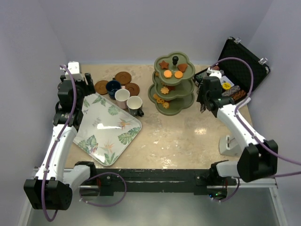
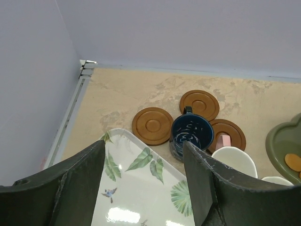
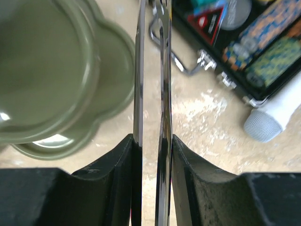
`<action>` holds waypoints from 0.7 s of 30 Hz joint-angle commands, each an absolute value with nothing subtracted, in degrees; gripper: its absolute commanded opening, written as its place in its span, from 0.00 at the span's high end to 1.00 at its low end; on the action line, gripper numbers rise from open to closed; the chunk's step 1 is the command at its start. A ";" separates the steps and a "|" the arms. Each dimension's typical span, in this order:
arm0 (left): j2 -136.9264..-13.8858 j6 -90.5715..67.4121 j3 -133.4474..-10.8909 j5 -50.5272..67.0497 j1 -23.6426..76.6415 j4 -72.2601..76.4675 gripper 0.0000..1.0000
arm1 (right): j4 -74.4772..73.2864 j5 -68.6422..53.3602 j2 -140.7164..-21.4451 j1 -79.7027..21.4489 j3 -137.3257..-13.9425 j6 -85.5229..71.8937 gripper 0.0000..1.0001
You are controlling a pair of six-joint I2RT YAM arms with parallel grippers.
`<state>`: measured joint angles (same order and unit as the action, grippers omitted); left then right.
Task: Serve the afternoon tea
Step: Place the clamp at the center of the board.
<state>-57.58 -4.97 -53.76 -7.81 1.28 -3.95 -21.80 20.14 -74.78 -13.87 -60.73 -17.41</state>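
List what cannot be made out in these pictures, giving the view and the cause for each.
The tips of the metal tongs in the right gripper: right wrist view, cut off by the top edge.
The biscuits on the lower tiers of the olive-green stand: top view, partly covered by the tiers above.
The cream cup: left wrist view, mostly hidden behind the gripper's right finger.

Left wrist view: olive-green 3-tier stand cut by right edge; 1 round brown saucer half hidden behind navy cup. Right wrist view: stand blurred, black poker-chip case cropped by top edge.
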 commanded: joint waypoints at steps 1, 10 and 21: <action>-57.92 -5.63 -54.49 -6.68 1.67 -2.37 0.28 | -24.17 18.28 -78.21 -13.80 -61.87 -20.92 0.65; -58.80 -6.24 -54.75 -5.27 2.37 -2.55 0.29 | -26.54 18.01 -86.13 -13.80 -59.51 -25.31 0.59; -55.81 -2.46 -53.97 -11.33 7.82 -2.20 0.28 | -24.96 18.72 -89.47 -13.71 -52.21 -29.35 0.53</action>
